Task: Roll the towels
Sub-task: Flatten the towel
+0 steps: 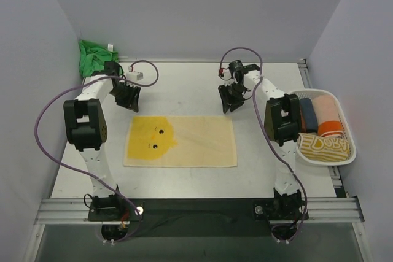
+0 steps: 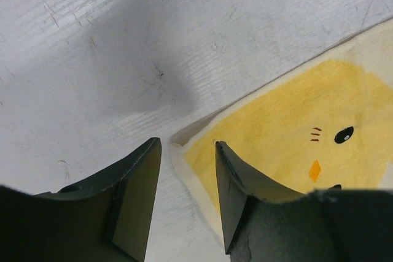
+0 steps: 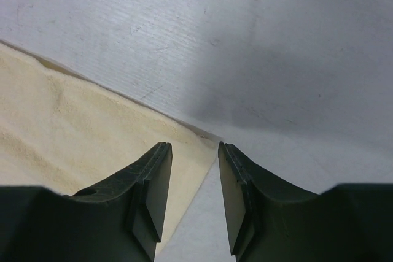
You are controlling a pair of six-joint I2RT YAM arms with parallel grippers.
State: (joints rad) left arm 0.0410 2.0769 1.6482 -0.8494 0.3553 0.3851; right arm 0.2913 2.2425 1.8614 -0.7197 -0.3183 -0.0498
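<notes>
The pale yellow towel lies flat and unrolled in the middle of the table, its chick face toward the left. My left gripper hangs over its far left corner. In the left wrist view the gripper is open, and the towel has its corner in the gap between the fingers. My right gripper hangs over the far right corner. It is also open, and the towel's tip lies between its fingers. The green towel sits crumpled at the back left corner.
A white slatted basket at the right edge holds several rolled towels. A small white box is fixed to the left gripper. Walls close in the table on the left, back and right.
</notes>
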